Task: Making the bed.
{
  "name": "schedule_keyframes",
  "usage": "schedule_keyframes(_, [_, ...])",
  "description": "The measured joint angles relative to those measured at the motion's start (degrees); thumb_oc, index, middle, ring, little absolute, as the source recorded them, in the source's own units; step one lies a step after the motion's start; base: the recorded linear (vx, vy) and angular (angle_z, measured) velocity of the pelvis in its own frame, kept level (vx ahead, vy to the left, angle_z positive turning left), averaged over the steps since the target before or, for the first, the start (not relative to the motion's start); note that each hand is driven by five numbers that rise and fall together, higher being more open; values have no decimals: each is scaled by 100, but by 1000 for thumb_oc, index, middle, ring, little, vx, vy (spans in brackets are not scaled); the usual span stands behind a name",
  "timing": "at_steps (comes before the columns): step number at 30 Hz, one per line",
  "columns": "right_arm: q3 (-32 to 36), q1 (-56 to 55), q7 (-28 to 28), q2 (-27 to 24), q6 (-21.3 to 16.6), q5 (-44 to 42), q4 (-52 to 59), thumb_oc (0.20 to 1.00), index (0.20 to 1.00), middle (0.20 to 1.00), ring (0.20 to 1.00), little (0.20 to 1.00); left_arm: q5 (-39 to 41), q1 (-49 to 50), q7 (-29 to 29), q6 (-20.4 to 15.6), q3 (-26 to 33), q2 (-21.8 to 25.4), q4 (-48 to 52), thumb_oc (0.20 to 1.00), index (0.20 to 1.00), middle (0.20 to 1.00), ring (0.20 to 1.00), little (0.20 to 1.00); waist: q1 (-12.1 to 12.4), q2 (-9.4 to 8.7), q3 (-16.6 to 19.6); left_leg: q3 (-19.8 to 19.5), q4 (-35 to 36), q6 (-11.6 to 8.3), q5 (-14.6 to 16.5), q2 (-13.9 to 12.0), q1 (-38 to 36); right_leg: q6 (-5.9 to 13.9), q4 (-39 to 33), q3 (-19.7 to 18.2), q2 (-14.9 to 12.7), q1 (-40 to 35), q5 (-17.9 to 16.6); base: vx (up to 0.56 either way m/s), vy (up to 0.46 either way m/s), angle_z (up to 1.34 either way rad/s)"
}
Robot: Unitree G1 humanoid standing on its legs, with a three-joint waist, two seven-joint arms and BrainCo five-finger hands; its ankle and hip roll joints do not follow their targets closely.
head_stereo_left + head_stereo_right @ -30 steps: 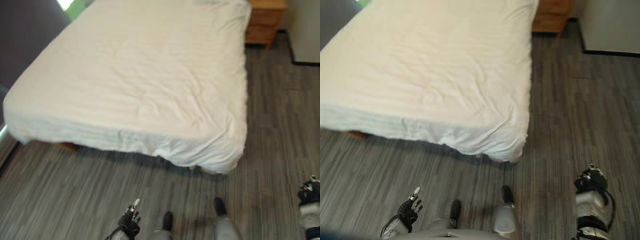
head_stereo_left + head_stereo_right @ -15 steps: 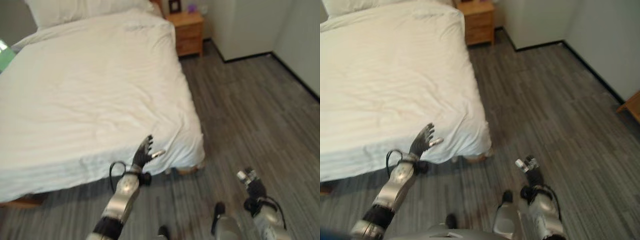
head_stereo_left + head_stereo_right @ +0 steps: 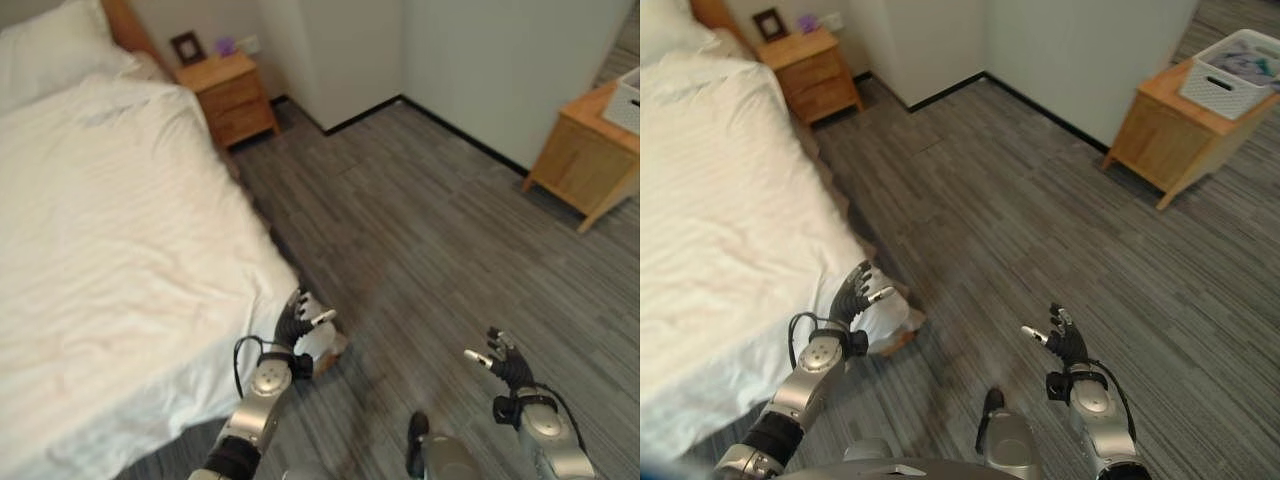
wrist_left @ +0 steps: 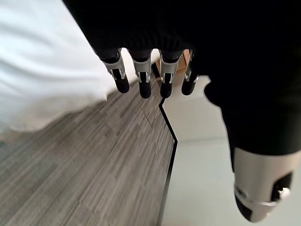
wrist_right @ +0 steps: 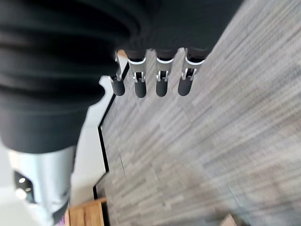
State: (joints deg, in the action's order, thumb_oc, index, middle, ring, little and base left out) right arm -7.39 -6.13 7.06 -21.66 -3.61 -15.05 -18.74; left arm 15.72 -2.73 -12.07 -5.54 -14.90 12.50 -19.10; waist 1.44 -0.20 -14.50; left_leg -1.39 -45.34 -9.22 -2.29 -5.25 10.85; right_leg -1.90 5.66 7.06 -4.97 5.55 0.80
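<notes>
The left hand and right hand have risen before the bed corner.

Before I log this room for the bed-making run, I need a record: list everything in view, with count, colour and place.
Bed: one, white cover, on the robot's left.
Pillow: one, white, at the head of the bed.
Nightstand: one, light wood, beside the head of the bed.
Picture frame: one, dark, on the nightstand.
Small purple thing: one, on the nightstand, next to the frame; too small to identify.
Side table: one, light wood, far right by the wall.
Basket: one, white, on the side table.
Floor: grey wood-look planks.
Left hand: open, by the bed's foot corner.
Right hand: open, over the floor.
</notes>
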Motion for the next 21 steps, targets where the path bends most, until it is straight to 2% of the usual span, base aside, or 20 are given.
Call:
schedule_keyframes(1, [-44, 123, -3, -43, 5, 118, -13, 1000, 1000, 1000, 1000, 1000, 48, 80, -16, -37, 3, -59, -17, 1000, 1000, 1000, 1000, 1000, 117, -47, -57, -68, 367, 56, 188, 409, 205, -7, -247, -238, -5, -110, -24, 310, -8, -165])
schedule_keyframes(2, [-239, 136, -13, -101, 33, 174, 11, 1000, 1000, 1000, 1000, 1000, 204, 110, -32, -29, -38, -136, -134, 1000, 1000, 1000, 1000, 1000, 262, 24, -90, 161, 1187, 110, 184, 530, 485, -73, -656, -105, 88, -446, -391, 371, 47, -131])
schedule_keyframes(3, [-291, 139, -18, -95, 44, 179, 8, 1000, 1000, 1000, 1000, 1000, 208, 96, -36, -27, -59, -139, -160, 1000, 1000, 1000, 1000, 1000, 232, 65, -77, 232, 1396, 114, 183, 482, 634, -58, -835, -85, 196, -633, -377, 512, 89, -78])
schedule_keyframes(4, [-384, 80, -17, -79, 46, 184, -1, 1000, 1000, 1000, 1000, 1000, 207, 59, -40, -28, -56, -133, -176, 1000, 1000, 1000, 1000, 1000, 229, 102, -66, 433, 2081, 150, 164, 392, 671, -18, -1067, -62, 324, -819, -291, 461, 114, -17])
schedule_keyframes(5, [-439, 47, -17, -85, 44, 194, 3, 1000, 1000, 1000, 1000, 1000, 207, 18, -43, -44, -56, -114, -170, 1000, 1000, 1000, 1000, 1000, 226, 132, -39, 582, 2797, 184, 139, 340, 643, -11, -1157, -44, 424, -906, -264, 521, 91, -20])
schedule_keyframes(6, [-502, 35, -14, -97, 49, 282, -74, 1000, 1000, 1000, 1000, 1000, 206, -71, -46, -53, -32, -110, -221, 1000, 1000, 1000, 1000, 1000, 236, 266, 13, 593, 4124, 277, 28, 280, 546, -14, -1125, -53, 609, -993, -194, 533, 73, -23])
schedule_keyframes(7, [-538, 35, -13, -101, 52, 316, -132, 1000, 1000, 1000, 1000, 1000, 207, -99, -55, -54, -9, -118, -235, 1000, 1000, 1000, 1000, 1000, 256, 279, 3, 567, 4632, 395, -68, 317, 502, -46, -1125, -38, 683, -1100, -149, 477, 66, -13])
schedule_keyframes(8, [-538, -3, -10, -93, 56, 361, -169, 1000, 1000, 1000, 1000, 1000, 207, -92, -55, -53, -24, -119, -243, 1000, 1000, 1000, 1000, 1000, 282, 261, 0, 653, 4939, 433, -231, 346, 503, 63, -1129, -40, 711, -1230, 64, 446, 92, 16])
schedule_keyframes(11, [-473, -23, 0, -86, 75, 383, -221, 1000, 1000, 1000, 1000, 1000, 212, -81, -58, -49, -31, -234, -257, 1000, 1000, 1000, 1000, 1000, 370, 263, 0, 1214, 5114, 601, -364, 343, 558, 121, -1128, 104, 742, -1588, 409, 479, 138, 30])
schedule_keyframes(12, [-440, 7, -5, -84, 74, 408, -195, 1000, 1000, 1000, 1000, 1000, 215, 30, -63, -46, -38, -222, -236, 1000, 1000, 1000, 1000, 1000, 414, 270, 42, 1391, 5083, 790, -471, 372, 453, 202, -1127, 101, 714, -1883, 616, 564, 164, 0])
schedule_keyframes(13, [-421, 21, -4, -71, 71, 482, -83, 1000, 1000, 1000, 1000, 1000, 216, 122, -74, -46, -37, -206, -202, 1000, 1000, 1000, 1000, 1000, 439, 305, 75, 1392, 5031, 860, -518, 417, 359, 308, -1126, 57, 671, -2084, 782, 723, 207, -13])
schedule_keyframes(14, [-444, 6, -5, -58, 66, 594, 3, 1000, 1000, 1000, 1000, 1000, 217, 229, -78, -39, -29, -207, -201, 1000, 1000, 1000, 1000, 1000, 471, 209, 148, 1333, 4926, 891, -529, 507, 195, 435, -1124, 36, 560, -2230, 966, 479, 170, -27])
schedule_keyframes(15, [-492, -29, -7, -25, 68, 646, -9, 1000, 1000, 1000, 1000, 1000, 217, 289, -80, -12, -13, -196, -207, 1000, 1000, 1000, 1000, 1000, 508, 179, 258, 1355, 4892, 1083, -666, 684, 25, 605, -888, 9, 401, -2363, 1186, 407, 185, -28])
schedule_keyframes(16, [-530, -13, -10, -29, 88, 697, -21, 1000, 1000, 1000, 1000, 1000, 217, 310, -85, 1, -18, -207, -202, 1000, 1000, 1000, 1000, 1000, 507, 130, 251, 1344, 4866, 1180, -663, 754, -98, 795, -342, 23, 288, -2209, 1315, 372, 227, -23])
schedule_keyframes(17, [-542, -70, -7, -28, 93, 788, 30, 1000, 1000, 1000, 1000, 1000, 217, 341, -81, 4, -35, -204, -167, 1000, 1000, 1000, 1000, 1000, 508, 192, 307, 1351, 4899, 1353, -621, 777, -271, 881, 496, 49, 216, -1944, 1364, 420, 234, -6])
schedule_keyframes(18, [-556, -185, -2, -28, 99, 864, 123, 1000, 1000, 1000, 1000, 1000, 215, 340, -82, 5, -63, -172, -129, 1000, 1000, 1000, 1000, 1000, 485, 202, 326, 1302, 4943, 1690, -587, 821, -540, 991, 1829, 98, 100, -1500, 1271, 293, 162, 18])
schedule_keyframes(19, [-562, -323, 11, -2, 124, 927, 268, 1000, 1000, 1000, 1000, 1000, 213, 302, -86, 13, -75, -86, -109, 1000, 1000, 1000, 1000, 1000, 463, 87, 372, 1099, 4957, 1832, -446, 965, -771, 1073, 3359, 97, -212, -888, 975, 521, 167, 76])
schedule_keyframes(20, [-540, -455, 30, 24, 124, 1015, 427, 1000, 1000, 1000, 1000, 1000, 212, 247, -109, 45, -77, 8, -98, 1000, 1000, 1000, 1000, 1000, 302, -91, 447, 859, 4946, 1889, -252, 1213, -1047, 1084, 4700, -84, -542, -290, 764, 543, 117, 108])
schedule_keyframes(21, [-515, -489, 72, 18, 146, 1087, 509, 1000, 1000, 1000, 1000, 1000, 203, 187, -138, 71, -65, 12, -33, 1000, 1000, 1000, 1000, 1000, 227, -49, 476, 485, 4828, 1973, -28, 1294, -1153, 955, 4948, -167, -574, 50, 892, 712, 96, 142])
